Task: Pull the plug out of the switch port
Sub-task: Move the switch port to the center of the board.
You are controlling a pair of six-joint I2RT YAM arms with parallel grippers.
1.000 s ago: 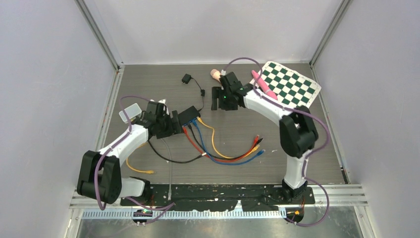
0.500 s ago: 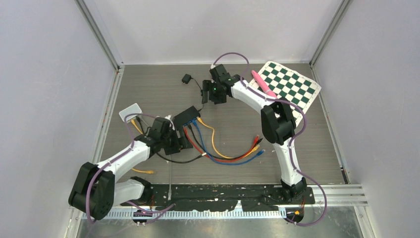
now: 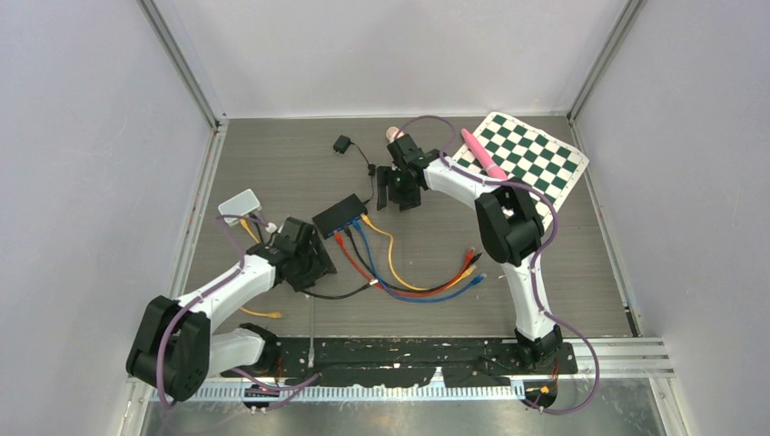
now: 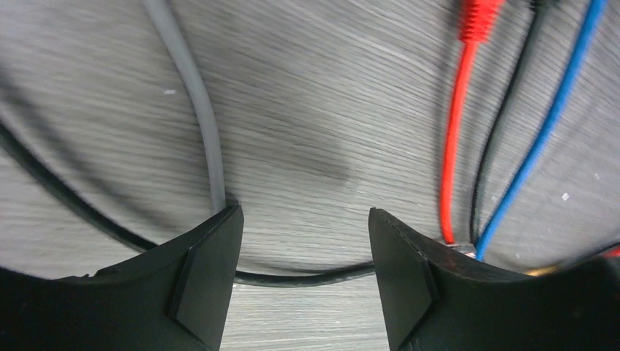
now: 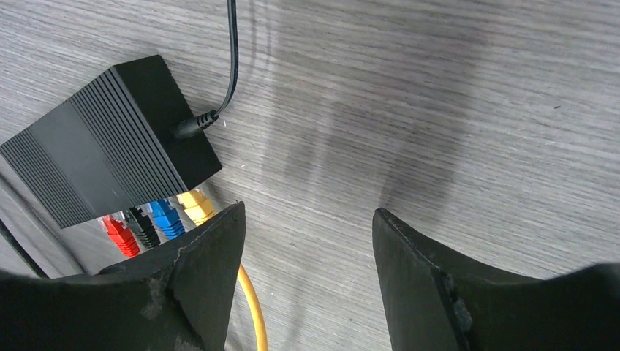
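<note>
Left gripper [image 4: 301, 219], lower left of centre in top view: jaws apart, nothing between them. Grey cable [image 4: 191, 95] runs by one finger; red cable [image 4: 455, 139] and blue cable [image 4: 552, 117] sit at frame right.

Switch [image 3: 340, 215] is just left of centre with four plugs seated: red plug [image 5: 121, 235], black plug [image 5: 144, 227], blue plug [image 5: 167, 218], yellow plug [image 5: 194, 206]. Can't tell which one is meant.

Right gripper [image 5: 307, 216], just beyond the switch, is also released and empty.

My plan: pin the switch body with one arm, pinch the plug at its boot and pull straight along the port axis, no twisting. It probably has a latch tab, so squeeze first.

No brand, label or writing legible anywhere.
</note>
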